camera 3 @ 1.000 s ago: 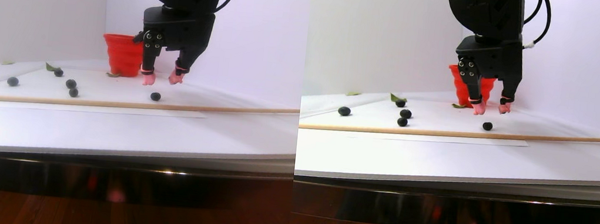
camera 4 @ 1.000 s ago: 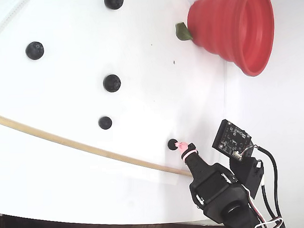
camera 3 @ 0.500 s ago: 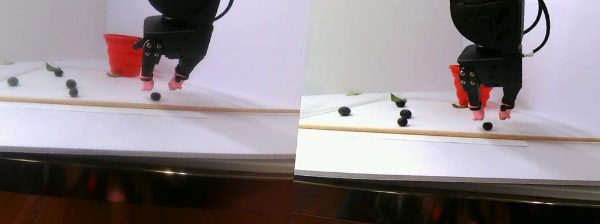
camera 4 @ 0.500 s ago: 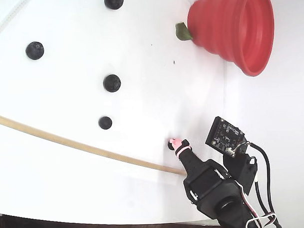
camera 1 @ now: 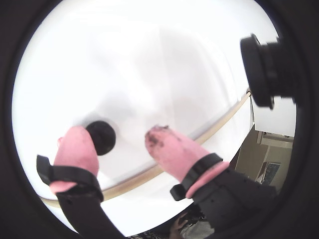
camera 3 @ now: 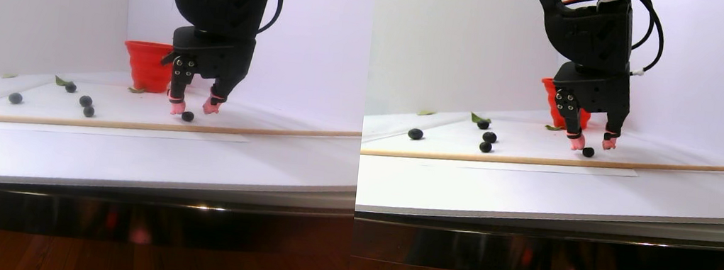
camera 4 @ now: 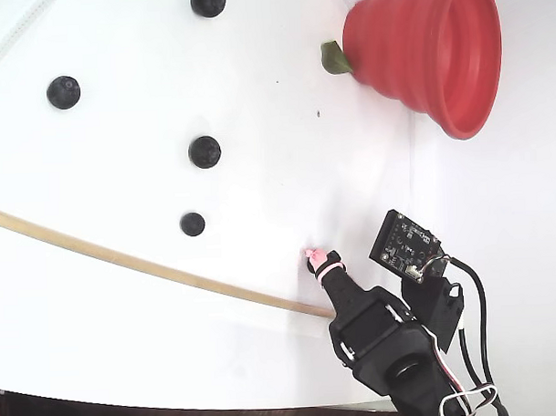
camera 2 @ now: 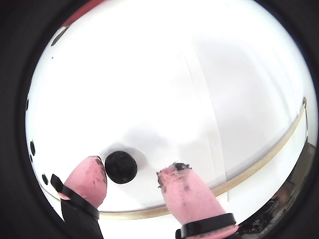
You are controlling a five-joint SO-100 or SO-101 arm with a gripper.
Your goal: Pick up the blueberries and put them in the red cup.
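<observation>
Two pink-tipped fingers (camera 2: 185,191) of the gripper (camera 2: 129,172) stand spread apart low over the white sheet (camera 4: 153,294), with one blueberry (camera 2: 120,167) lying between them, nearer the finger at lower left of that wrist view; contact with it cannot be confirmed. Both wrist views show the berry resting on the sheet, not lifted. In the stereo pair view the same berry (camera 3: 188,116) sits at centre, between the fingertips. Four further blueberries lie in the upper left half of the fixed view (camera 4: 204,151), well apart from the gripper. The red cup (camera 4: 428,52) occupies the upper right of the fixed view, a green leaf (camera 4: 332,58) touching its narrow end. A wooden rod (camera 4: 125,261) crosses the sheet diagonally, passing just beside the gripper.
</observation>
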